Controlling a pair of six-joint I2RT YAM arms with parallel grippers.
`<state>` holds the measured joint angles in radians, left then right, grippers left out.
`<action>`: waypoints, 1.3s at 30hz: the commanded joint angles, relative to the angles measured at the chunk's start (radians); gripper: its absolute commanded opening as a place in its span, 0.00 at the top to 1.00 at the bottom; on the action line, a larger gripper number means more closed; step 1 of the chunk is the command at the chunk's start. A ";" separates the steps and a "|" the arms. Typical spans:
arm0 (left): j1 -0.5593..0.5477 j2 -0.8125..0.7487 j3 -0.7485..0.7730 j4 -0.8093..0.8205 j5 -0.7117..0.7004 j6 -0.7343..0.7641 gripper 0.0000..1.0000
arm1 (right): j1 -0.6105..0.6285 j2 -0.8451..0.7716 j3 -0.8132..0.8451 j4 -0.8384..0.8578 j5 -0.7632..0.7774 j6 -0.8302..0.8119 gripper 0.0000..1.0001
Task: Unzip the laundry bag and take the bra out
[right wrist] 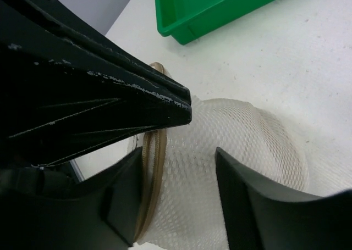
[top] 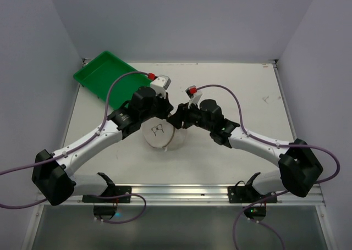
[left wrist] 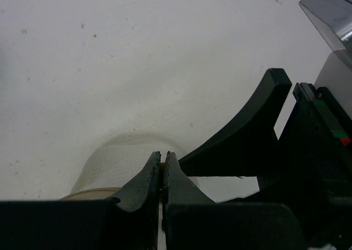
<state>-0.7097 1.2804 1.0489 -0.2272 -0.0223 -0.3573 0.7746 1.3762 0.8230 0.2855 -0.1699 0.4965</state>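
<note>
Laundry bag (top: 158, 140) — rim partly covered in top view; contents hidden by mesh. Green tray (right wrist: 231, 18) — cut by top edge. Left gripper (left wrist: 163, 157) — anything between its tips too small to tell.

A robotics lab cell: plain white table (top: 247, 96) boxed by bare grey walls (top: 181, 19), cabled robot arms (top: 88, 143) bolted to an aluminium rail (top: 181, 190).

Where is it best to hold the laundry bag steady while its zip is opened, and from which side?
Pinch the laundry bag at its mesh side wall, next to the zip rim, coming from the robot's right, where the open right end effector straddles it. The mesh looks soft enough to fold; the flat lid offers no edge, and the shut left end effector occupies the rim.
</note>
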 commanded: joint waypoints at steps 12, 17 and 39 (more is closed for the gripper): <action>0.208 -0.145 -0.133 -0.055 -0.145 -0.213 1.00 | -0.097 -0.322 -0.241 0.034 0.168 0.056 1.00; 0.288 -0.170 -0.223 -0.012 -0.113 -0.325 1.00 | -0.098 -0.541 -0.344 -0.110 0.198 0.063 1.00; 0.084 -0.032 0.063 0.009 0.242 0.149 1.00 | -0.100 -0.057 0.303 -0.456 -0.258 -0.418 0.01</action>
<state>-0.6296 1.2522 1.0744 -0.2249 0.1825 -0.2874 0.6785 1.2716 1.0683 -0.1242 -0.3626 0.2157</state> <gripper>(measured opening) 0.027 0.986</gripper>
